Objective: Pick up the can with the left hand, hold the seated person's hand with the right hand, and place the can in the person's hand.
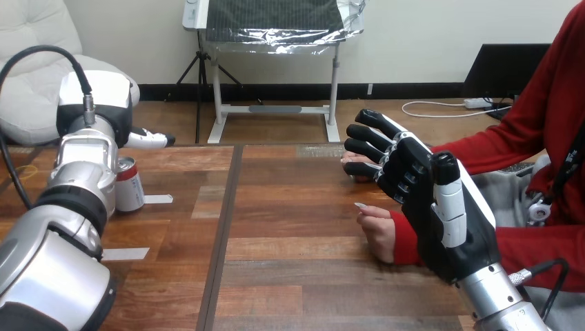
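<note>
Head view takes in a brown wooden plank tabletop (pixel 290 207), with everything on it or over it.

The robot's silver left arm (pixel 41 262) runs up the left side and ends in the black left hand with its white shell (pixel 103 93). That hand sits just above and beyond the can, released, one finger stretched out; how the others are held I cannot tell, as the wrist hides that part.

The black-and-white right hand (pixel 414 183) is raised at the right, released, its fingers (pixel 365 138) stretched out and only slightly bent. They overlap the person's farther hand (pixel 347 162), whose tips peek out past them. Whether the two touch I cannot tell, and nothing shows a grip. The person's nearer hand (pixel 376 231), loosely closed, rests on the tabletop just beside the robot's palm.

The small red-and-silver metal can (pixel 130 185) stands upright on the tabletop at the left, right beside the left wrist. A white tape strip (pixel 159 199) lies at its right.

As I judge it, the task is at its opening step — the can is not yet lifted and the person's hand not yet held. The next move calls for the left hand to close firmly round the can's side, and for the right hand to settle on one of the person's hands.

Count: one can, two robot hands, two hands of the person, two white tape strips — the second strip (pixel 124 254) lies nearer the camera.
</note>
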Controlling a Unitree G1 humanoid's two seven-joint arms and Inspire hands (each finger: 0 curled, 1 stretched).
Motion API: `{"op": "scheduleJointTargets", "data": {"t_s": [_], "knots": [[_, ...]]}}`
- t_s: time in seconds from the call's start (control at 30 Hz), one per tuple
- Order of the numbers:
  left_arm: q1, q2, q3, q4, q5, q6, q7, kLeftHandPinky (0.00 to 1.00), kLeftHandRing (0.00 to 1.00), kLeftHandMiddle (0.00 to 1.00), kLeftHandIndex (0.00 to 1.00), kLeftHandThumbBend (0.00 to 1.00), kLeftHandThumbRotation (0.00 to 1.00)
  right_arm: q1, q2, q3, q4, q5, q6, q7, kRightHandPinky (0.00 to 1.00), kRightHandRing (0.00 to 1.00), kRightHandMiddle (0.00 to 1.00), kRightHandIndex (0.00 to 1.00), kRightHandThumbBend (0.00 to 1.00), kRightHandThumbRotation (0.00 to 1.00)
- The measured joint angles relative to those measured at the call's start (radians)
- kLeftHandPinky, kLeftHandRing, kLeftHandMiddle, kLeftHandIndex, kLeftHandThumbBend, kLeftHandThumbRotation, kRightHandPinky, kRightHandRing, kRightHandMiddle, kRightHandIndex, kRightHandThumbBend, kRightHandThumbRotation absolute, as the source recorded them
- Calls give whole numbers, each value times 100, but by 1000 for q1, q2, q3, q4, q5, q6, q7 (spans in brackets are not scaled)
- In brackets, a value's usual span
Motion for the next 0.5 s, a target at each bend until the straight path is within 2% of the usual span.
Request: {"op": "scheduleJointTargets", "data": {"t_s": [0.2,0.5], "knots": [[0,0,-19,0,8,1,-12,92,93,93,92,76,83,0,0,0,0,0,0,0,78,86,87,88,82,100],[1,-4,-22,0,7,2,-19,92,92,93,91,77,82,0,0,0,0,0,0,3,77,85,85,87,82,100]]}}
